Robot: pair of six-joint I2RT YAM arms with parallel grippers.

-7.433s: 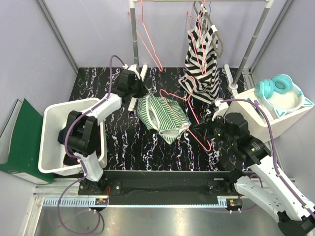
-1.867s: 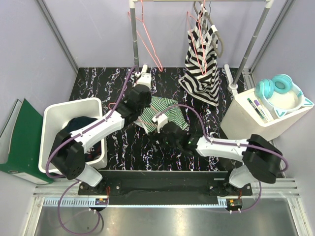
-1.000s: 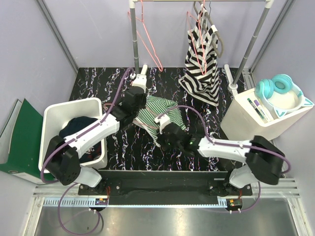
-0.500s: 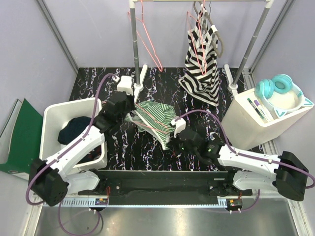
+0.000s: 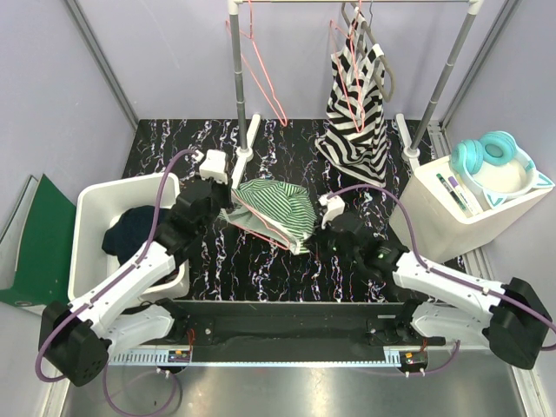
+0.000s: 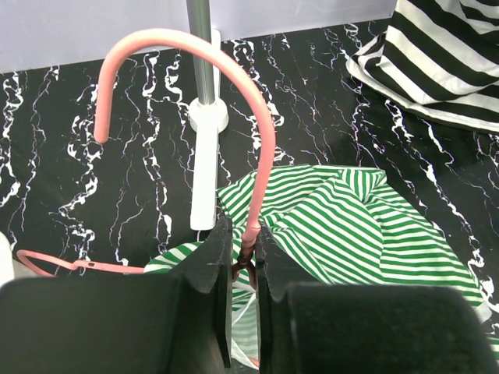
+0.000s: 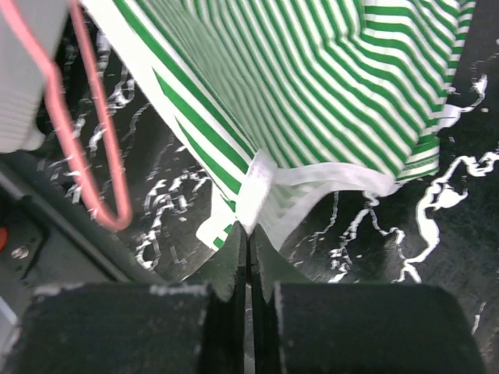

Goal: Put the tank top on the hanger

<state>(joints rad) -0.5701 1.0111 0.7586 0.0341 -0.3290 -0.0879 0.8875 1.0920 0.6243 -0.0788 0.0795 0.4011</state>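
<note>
The tank top (image 5: pixel 276 205), green-and-white striped with white trim, hangs bunched between my two grippers above the black marbled table. The salmon-pink hanger (image 5: pixel 263 228) runs through it, and both long sides show, across the tank top and along its near edge. My left gripper (image 5: pixel 228 208) is shut on the hanger's twisted neck (image 6: pixel 249 248); the hook (image 6: pixel 195 43) curves up above the jaws, and the tank top (image 6: pixel 355 226) lies just beyond. My right gripper (image 5: pixel 311 241) is shut on the tank top's white trim (image 7: pixel 253 195). A hanger corner (image 7: pixel 97 156) shows at the left of the right wrist view.
A white bin (image 5: pixel 87 208) at the left holds a dark navy garment (image 5: pixel 130 230). The rack behind carries spare pink hangers (image 5: pixel 259 69) and a black-and-white striped garment (image 5: pixel 360 104). Its base foot (image 6: pixel 205 167) lies just behind the tank top. A white box (image 5: pixel 434 204) with teal headphones (image 5: pixel 491 156) stands at the right.
The left gripper has drawn the hanger left and toward the near edge. The right gripper has moved right with the trim. The tank top hangs bunched between them.
</note>
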